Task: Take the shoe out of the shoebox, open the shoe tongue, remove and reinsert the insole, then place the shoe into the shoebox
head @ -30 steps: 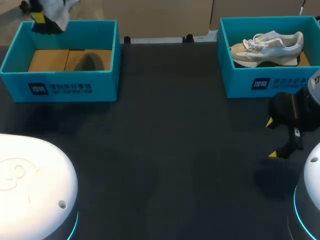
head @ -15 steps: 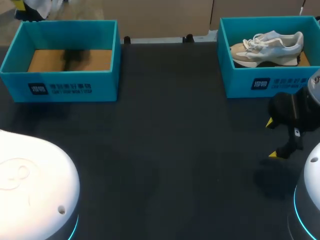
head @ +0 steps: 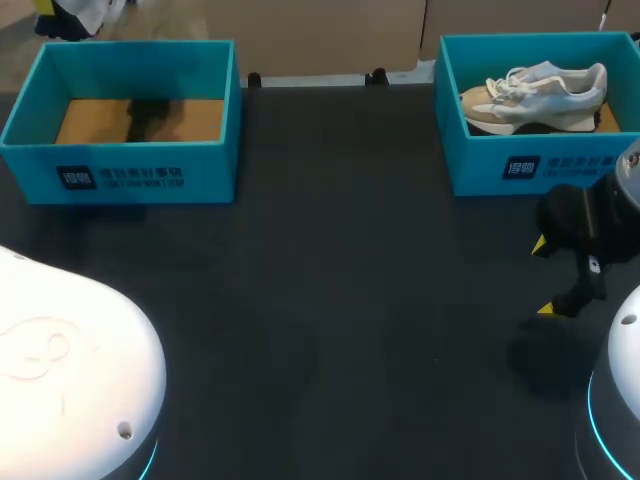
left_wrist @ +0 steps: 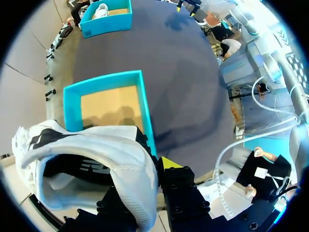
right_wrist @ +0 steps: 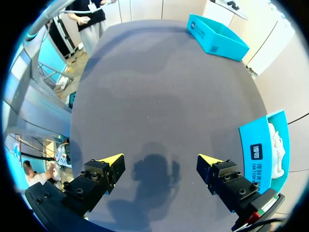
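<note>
At the desk's (head: 340, 280) far left corner our left gripper (left_wrist: 145, 173) is clamped on the collar of a white sneaker (left_wrist: 96, 145), held in the air just beyond the open teal shoebox (head: 120, 175). A pale sneaker (head: 535, 92) lies in the other shoebox (head: 520, 165) at the far right corner. Near the right edge our right gripper (right_wrist: 160, 159) hangs over the desk, fingers spread wide.

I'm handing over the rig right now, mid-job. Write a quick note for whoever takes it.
Left gripper: shut on the white shoe, held in the air past the far side of the empty left shoebox.
Right gripper: open, holding nothing, over the table in front of the right shoebox, which holds a second shoe.
Done: shoe out of its box.
Left: tongue, insole out and back, shoe back in.
</note>
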Available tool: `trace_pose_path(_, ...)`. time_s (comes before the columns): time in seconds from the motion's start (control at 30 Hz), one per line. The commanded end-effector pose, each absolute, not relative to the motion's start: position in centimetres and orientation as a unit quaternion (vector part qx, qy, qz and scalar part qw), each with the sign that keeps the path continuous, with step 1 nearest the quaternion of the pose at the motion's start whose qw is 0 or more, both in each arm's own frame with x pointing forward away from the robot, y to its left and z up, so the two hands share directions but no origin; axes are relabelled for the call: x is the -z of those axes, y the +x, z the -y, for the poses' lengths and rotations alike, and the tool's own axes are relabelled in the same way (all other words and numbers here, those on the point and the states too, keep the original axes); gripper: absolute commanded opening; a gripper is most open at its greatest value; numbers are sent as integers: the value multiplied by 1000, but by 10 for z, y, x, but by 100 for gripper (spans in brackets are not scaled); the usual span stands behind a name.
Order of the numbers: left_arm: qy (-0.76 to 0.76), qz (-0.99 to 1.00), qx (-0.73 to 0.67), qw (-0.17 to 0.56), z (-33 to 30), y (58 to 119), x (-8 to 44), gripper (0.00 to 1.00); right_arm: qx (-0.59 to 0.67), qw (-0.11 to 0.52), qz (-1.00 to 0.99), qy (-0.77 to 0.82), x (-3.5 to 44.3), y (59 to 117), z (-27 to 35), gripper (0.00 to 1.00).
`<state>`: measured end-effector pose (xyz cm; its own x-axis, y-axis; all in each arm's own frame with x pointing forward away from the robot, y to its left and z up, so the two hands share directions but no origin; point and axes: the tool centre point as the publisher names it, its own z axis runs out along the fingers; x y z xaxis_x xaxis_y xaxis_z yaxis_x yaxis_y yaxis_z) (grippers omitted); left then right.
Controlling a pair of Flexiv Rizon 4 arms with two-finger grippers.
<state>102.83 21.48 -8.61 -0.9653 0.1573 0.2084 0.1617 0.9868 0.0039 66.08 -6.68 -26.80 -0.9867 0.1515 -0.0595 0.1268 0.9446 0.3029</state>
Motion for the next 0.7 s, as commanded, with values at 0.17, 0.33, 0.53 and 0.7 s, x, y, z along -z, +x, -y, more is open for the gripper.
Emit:
trace_pose_path(0.17,-89,991,17,100,-244,1065,134,0,-150,42,-985,71,268,659,67,100)
trace_pose_path(0.33,-188,979,-3,78,-261,1077,145,0,-150,42,-985,71,268,659,67,100)
trace_pose_path(0.53,-407,912,18,39,-282,1070,144,0,-150,42,-985,71,268,659,67,100)
trace_pose_path(0.7,-505,861,44,41,-289,1062,142,0,-150,42,-985,71,268,659,67,100)
